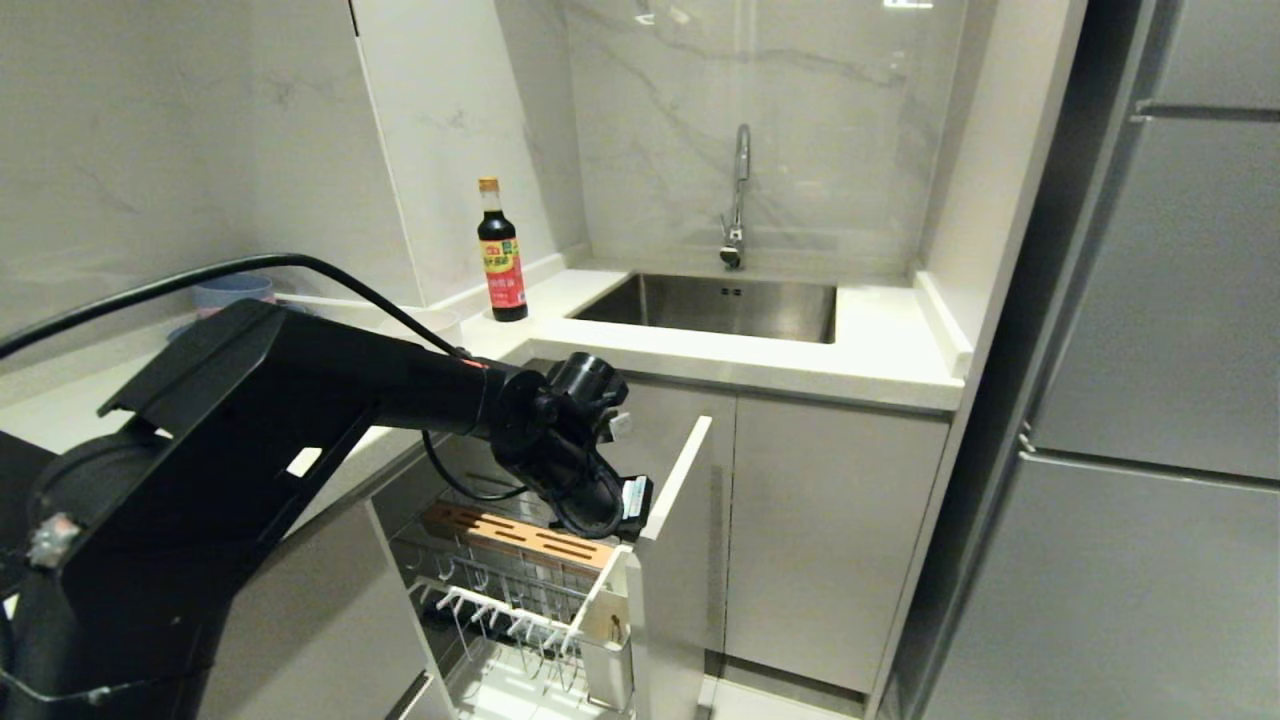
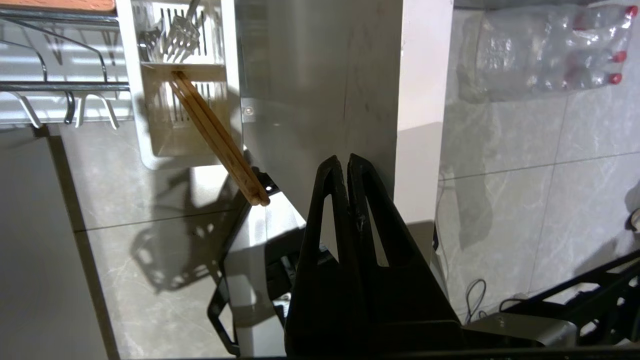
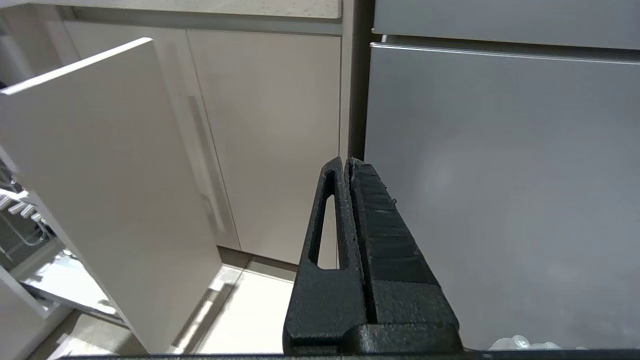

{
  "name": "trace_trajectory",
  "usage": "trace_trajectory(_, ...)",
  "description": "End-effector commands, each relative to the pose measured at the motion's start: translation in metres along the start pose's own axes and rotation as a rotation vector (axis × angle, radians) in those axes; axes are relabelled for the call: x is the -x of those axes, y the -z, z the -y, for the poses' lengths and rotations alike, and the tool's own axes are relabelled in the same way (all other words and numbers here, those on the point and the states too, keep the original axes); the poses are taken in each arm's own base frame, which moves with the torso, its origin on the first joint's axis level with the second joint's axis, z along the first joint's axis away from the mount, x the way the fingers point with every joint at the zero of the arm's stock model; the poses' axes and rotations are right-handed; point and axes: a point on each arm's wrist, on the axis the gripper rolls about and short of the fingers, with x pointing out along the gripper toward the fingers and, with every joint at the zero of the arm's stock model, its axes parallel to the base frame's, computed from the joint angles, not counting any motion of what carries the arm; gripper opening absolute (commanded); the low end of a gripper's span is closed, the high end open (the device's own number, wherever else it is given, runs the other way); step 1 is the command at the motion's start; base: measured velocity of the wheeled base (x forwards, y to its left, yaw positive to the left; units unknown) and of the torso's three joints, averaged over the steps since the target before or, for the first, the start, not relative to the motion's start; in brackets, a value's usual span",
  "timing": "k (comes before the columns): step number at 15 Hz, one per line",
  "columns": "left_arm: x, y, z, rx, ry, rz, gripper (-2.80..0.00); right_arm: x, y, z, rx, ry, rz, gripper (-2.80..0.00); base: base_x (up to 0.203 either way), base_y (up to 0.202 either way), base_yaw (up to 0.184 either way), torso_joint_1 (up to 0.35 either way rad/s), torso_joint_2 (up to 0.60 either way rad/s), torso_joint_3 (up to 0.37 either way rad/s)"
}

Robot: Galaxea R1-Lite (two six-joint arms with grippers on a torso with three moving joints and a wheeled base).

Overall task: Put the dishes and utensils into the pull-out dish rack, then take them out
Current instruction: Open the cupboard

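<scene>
The pull-out dish rack [image 1: 500,590] stands drawn out under the counter, with its wooden strip [image 1: 520,535] and white utensil cup [image 1: 610,640] against the grey cabinet front [image 1: 685,560]. In the left wrist view the wooden chopsticks [image 2: 220,142] lean in the cup [image 2: 150,125], and a silver metal utensil [image 2: 182,35] stands in its other compartment. My left gripper [image 2: 347,157] is shut and empty, above the cabinet front's top edge beside the cup. My left wrist [image 1: 570,450] hangs over the rack. A cream-white bowl [image 1: 437,320] peeks out behind the arm. My right gripper [image 3: 347,161] is shut, parked facing the cabinet doors.
On the counter stand a soy sauce bottle [image 1: 502,252] and a blue bowl [image 1: 232,292] at the left. The sink [image 1: 715,305] with its tap [image 1: 737,195] lies behind. A grey fridge [image 1: 1150,400] fills the right. A pack of plastic bottles [image 2: 540,50] lies on the floor.
</scene>
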Motion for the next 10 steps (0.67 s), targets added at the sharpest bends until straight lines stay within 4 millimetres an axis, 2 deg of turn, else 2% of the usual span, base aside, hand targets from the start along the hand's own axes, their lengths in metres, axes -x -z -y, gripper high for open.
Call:
trace_trajectory(1,0.000,0.003,0.010,-0.011,0.013,-0.006,-2.80,0.000,0.000,0.000,0.000,-0.001,0.001,-2.80,0.000,0.000,0.000,0.000,0.00,0.000)
trace_trajectory(6,-0.004,0.009,0.028,-0.049,0.030,-0.019,-2.80,0.000,0.000,0.000,0.000,-0.001,0.000,-2.80,0.000,0.000,0.000,0.000,0.00,0.000)
trace_trajectory(10,-0.006,0.010,0.030,-0.045,0.029,-0.024,-2.80,0.000,0.000,0.000,0.000,-0.001,0.002,-2.80,0.000,0.000,0.000,0.000,0.00,0.000)
